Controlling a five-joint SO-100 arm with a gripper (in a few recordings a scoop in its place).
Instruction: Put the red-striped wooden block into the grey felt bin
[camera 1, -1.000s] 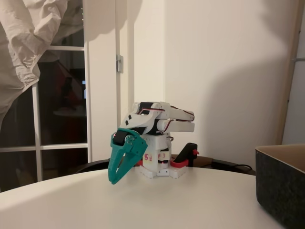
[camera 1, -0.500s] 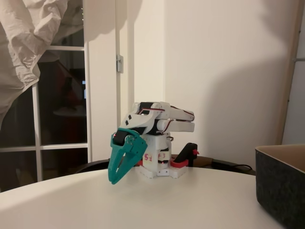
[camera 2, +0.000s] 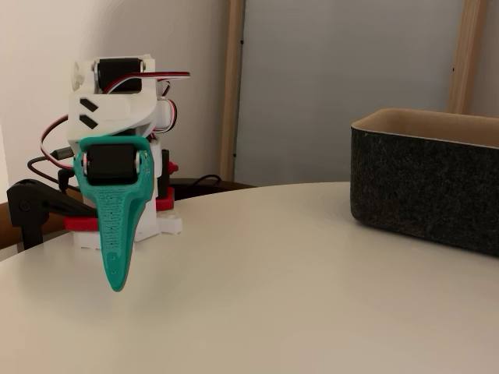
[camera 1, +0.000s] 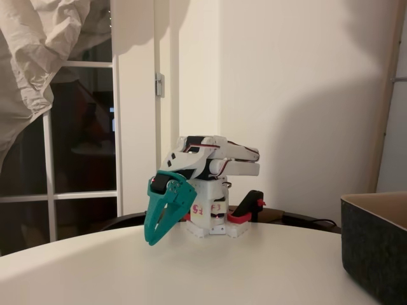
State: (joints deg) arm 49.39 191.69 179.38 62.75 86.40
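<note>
The red-striped wooden block is out of view. My arm is folded low over its white base (camera 1: 210,216), and the teal gripper (camera 1: 150,240) is held some way above the table, left of the base. Its fingers meet at the tip with nothing between them. Seen edge-on in the other fixed view, the gripper (camera 2: 116,287) looks like one narrow blade, shut. The grey felt bin (camera 1: 375,254) stands at the right edge of the table, well away from the gripper; its dark wall and tan inner rim show in another fixed view too (camera 2: 429,191).
The white round table (camera 1: 191,273) spreads between the gripper and the bin. A black and red clamp (camera 1: 251,206) holds the arm's base at the table's far edge. Behind are a glass door and a hanging pale cloth (camera 1: 38,57).
</note>
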